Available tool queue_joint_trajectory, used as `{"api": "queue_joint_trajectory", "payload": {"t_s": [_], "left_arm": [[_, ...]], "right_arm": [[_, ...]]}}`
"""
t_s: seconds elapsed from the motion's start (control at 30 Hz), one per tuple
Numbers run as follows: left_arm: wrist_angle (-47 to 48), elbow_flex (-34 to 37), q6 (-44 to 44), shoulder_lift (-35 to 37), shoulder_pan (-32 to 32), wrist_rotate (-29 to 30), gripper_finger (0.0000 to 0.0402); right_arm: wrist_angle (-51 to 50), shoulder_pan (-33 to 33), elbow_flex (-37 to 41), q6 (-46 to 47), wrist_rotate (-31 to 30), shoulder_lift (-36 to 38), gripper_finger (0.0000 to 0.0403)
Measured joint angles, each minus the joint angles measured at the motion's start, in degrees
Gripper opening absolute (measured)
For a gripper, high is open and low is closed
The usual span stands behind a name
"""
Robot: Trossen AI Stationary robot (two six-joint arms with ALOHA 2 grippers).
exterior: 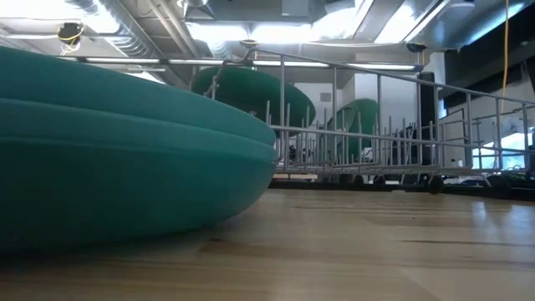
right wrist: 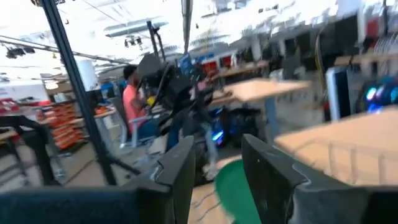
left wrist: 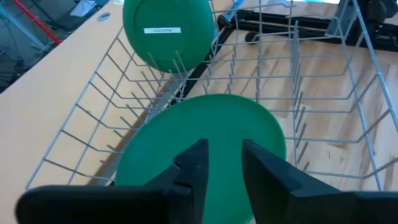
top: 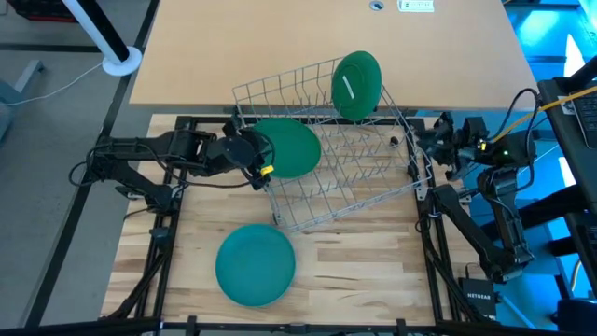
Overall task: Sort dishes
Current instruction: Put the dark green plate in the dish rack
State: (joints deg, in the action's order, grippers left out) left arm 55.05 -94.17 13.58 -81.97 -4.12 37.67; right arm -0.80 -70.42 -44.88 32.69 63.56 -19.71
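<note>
High view had three green plates going on. One plate [top: 291, 149] was held up over the wire rack [top: 373, 191] at its 9 o'clock end, and the left gripper [top: 254, 154] was right at that plate's 9 o'clock edge. From the left wrist view the two dark fingers [left wrist: 193, 171] stood a bit apart either side of the plate's rim [left wrist: 205, 143] — pinching it, as far as I could see. A second plate [top: 356, 86] stood upright at the rack's 12 o'clock side, white mark facing up toward the camera. The third one, more teal [top: 256, 264], lay flat on the wooden table [top: 364, 271] at about 7 o'clock from the rack, well apart from it; in the low view it filled the whole near left of the shot.

Right gripper [top: 438, 140] hung just off the rack's 3 o'clock end — its wrist view showed the fingers [right wrist: 180, 168] parted with nothing between them. A person in a pink top [right wrist: 132, 99] was seated way back in the room.
</note>
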Motion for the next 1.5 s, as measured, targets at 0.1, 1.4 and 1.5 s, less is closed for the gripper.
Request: {"api": "queue_joint_trajectory", "payload": {"t_s": [0.1, 1.4, 1.5], "left_arm": [[-0.2, 0.0, 0.1, 0.0, 0.0, 0.0, 0.0102], [10.7, 0.0, 10.8, 0.1, 0.0, 0.0, 0.01], [10.7, 0.0, 10.8, 0.1, 0.0, 0.0, 0.01]], "right_arm": [[8.0, 1.1, 0.0, 0.1, -1.1, -3.3, 0.0138], [-0.8, 51.8, -9.5, -42.4, -40.6, -58.6, 0.0138], [-0.1, 53.2, -9.5, -43.7, -40.7, -60.7, 0.0138]]}}
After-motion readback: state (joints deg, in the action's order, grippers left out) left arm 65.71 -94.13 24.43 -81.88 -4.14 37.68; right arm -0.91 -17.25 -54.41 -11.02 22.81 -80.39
